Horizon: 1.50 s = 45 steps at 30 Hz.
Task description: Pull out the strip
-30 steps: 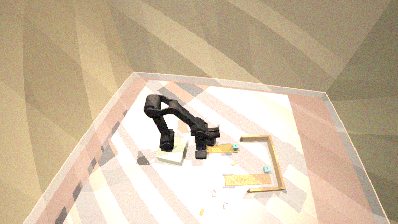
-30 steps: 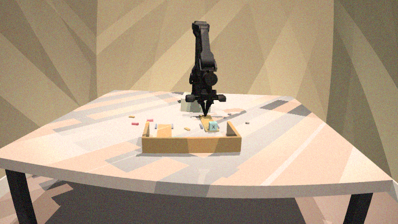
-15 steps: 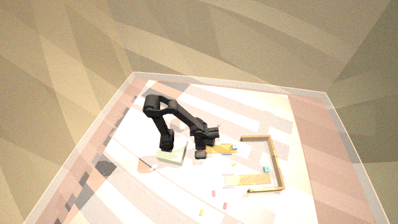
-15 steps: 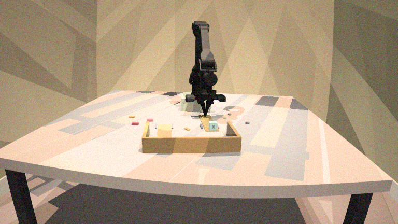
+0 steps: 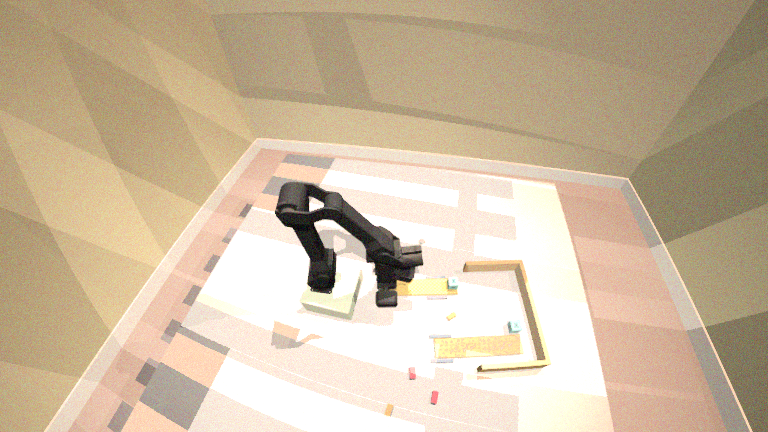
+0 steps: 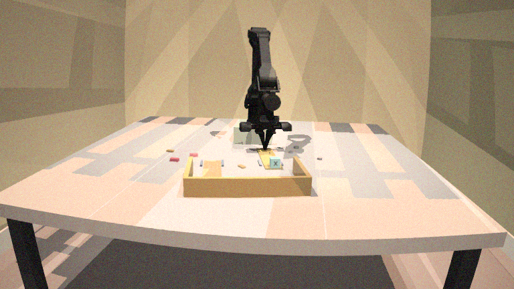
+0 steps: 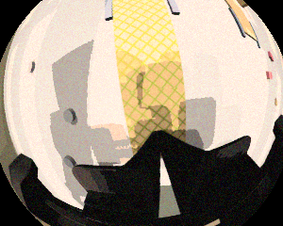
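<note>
On the bench: strip-pulling step.
Black hand (image 6: 264, 146), pinched shut and holding nothing, presses the yellow cross-hatched strip (image 7: 145, 44); next, drag it from under the pale-green X-labelled cube (image 6: 275, 162).

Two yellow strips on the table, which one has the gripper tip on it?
The strip nearer the arm's base, carrying the X-marked cube. The shut gripper presses its near end. The other strip lies apart, untouched.

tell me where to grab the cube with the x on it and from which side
Take the labelled cube by two opposite upright faces, coming straight down from above. It sits squarely on the far end of the strip, top free; the shut pincer must open first.
</note>
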{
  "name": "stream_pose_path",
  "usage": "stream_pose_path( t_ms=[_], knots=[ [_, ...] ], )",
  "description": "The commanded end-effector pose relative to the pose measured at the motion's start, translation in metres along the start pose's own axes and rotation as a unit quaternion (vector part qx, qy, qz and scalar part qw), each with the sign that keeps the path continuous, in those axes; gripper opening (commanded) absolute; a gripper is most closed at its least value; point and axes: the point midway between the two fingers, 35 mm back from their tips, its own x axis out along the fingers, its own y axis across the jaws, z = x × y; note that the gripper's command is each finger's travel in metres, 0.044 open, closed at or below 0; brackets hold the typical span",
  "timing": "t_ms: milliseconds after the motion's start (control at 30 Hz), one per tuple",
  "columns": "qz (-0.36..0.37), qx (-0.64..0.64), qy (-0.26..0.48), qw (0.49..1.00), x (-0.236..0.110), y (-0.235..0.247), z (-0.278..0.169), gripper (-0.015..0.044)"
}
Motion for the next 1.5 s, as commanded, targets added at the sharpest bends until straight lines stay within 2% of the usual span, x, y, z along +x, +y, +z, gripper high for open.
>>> stream_pose_path(
  t_ms=[0,233,400,567,1133,1467],
  knots=[
    [-0.001,0.003,0.013,1.0,0.003,-0.001,-0.009,0.0],
    [-0.001,0.003,0.013,1.0,0.003,-0.001,-0.009,0.0],
    [-0.001,0.002,0.012,1.0,-0.04,0.0,0.002,0.0],
    [-0.001,0.002,0.013,1.0,-0.043,0.0,0.002,0.0],
    [-0.002,0.012,0.01,1.0,-0.048,-0.001,0.069,0.044],
    [-0.002,0.012,0.008,1.0,-0.053,-0.002,0.106,0.044]
  ],
)
